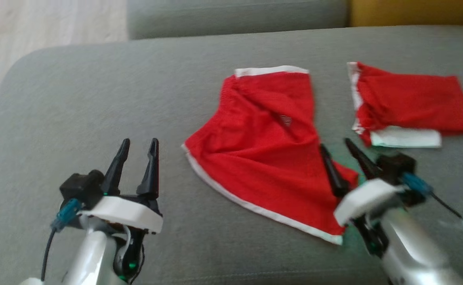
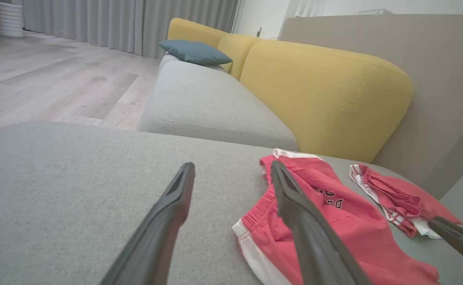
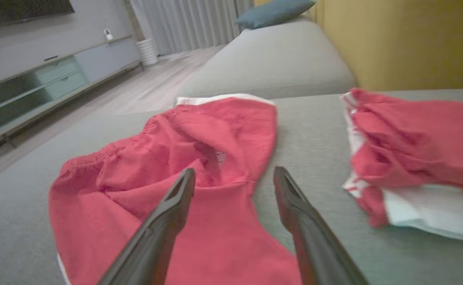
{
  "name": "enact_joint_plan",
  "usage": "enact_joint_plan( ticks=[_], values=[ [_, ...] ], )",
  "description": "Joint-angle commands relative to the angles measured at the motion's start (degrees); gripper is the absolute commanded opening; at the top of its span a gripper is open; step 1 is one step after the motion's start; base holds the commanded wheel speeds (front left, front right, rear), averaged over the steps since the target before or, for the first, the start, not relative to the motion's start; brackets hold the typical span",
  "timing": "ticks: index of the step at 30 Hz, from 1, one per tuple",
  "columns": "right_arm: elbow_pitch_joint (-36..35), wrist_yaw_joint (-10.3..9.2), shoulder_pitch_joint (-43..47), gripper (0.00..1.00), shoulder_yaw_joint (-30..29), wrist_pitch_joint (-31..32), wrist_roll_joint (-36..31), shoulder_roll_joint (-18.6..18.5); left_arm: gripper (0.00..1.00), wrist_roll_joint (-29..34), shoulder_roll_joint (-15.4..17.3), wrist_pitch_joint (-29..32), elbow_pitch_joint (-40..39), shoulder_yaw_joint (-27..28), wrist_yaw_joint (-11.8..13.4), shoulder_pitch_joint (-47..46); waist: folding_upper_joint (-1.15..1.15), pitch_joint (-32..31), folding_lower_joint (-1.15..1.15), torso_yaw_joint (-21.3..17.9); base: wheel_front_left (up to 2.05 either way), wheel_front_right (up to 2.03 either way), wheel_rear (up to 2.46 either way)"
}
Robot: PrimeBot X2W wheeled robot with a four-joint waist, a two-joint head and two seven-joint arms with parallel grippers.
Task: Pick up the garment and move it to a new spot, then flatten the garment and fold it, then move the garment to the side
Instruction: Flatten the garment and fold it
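Observation:
The garment (image 1: 263, 150) is a pair of red shorts with white trim, lying loosely spread and creased in the middle of the grey cushion (image 1: 96, 111). My right gripper (image 1: 335, 144) hovers open over its right edge, nothing between the fingers. In the right wrist view the garment (image 3: 156, 186) lies just under and ahead of the right gripper (image 3: 234, 171). My left gripper (image 1: 139, 142) stands open to the left of the garment, apart from it. From the left wrist, the left gripper (image 2: 231, 166) is open over bare cushion, the garment (image 2: 334, 221) beside its right finger.
A second red garment (image 1: 409, 105), folded with white trim showing, lies at the far right of the cushion. A yellow backrest (image 2: 318, 91) and another grey seat (image 2: 207, 103) stand behind. The cushion's rounded left edge drops to the wooden floor (image 1: 37, 23).

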Motion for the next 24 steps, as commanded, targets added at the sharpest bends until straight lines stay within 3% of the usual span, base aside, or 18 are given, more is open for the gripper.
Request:
enact_joint_plan(
  ticks=[1, 5, 12, 19, 24],
  values=[
    [-6.03, -0.05, 3.16, 1.00, -3.74, -0.76, -4.17, 0.29, 1.00, 0.87, 1.02, -0.34, -1.49, 2.64, -0.67, -1.69, 0.00, -1.49, 0.00, -2.96, 0.00, 0.00, 0.00],
    [-17.05, -0.05, 14.25, 1.00, -13.68, -0.78, -12.06, 3.35, 1.00, 1.36, 1.13, -0.34, -0.93, 4.08, -1.48, -1.81, 0.00, -1.64, 0.00, -4.25, 0.00, 0.00, 0.00],
    [-28.54, -0.05, 24.14, 1.00, -18.45, 0.51, -18.70, 6.67, 1.00, 2.89, 1.63, -0.34, 0.23, 3.87, -2.40, -2.94, 0.00, -0.49, 0.00, -5.22, 0.00, 0.00, 0.00],
    [-33.28, -0.05, 24.68, 1.00, -20.02, 2.92, -19.61, 7.20, 1.00, 7.08, 6.36, 0.45, 6.73, -3.12, -2.77, -7.32, 0.00, 1.26, 0.00, -5.60, 0.00, 0.00, 0.00],
    [-35.08, -0.05, 24.72, 1.00, -20.58, 4.03, -19.90, 7.29, 1.00, 10.67, 11.67, 3.04, 13.64, -12.21, -2.82, -13.84, 0.00, 3.24, 0.00, -6.00, 0.00, 0.00, 0.00]
  ],
)
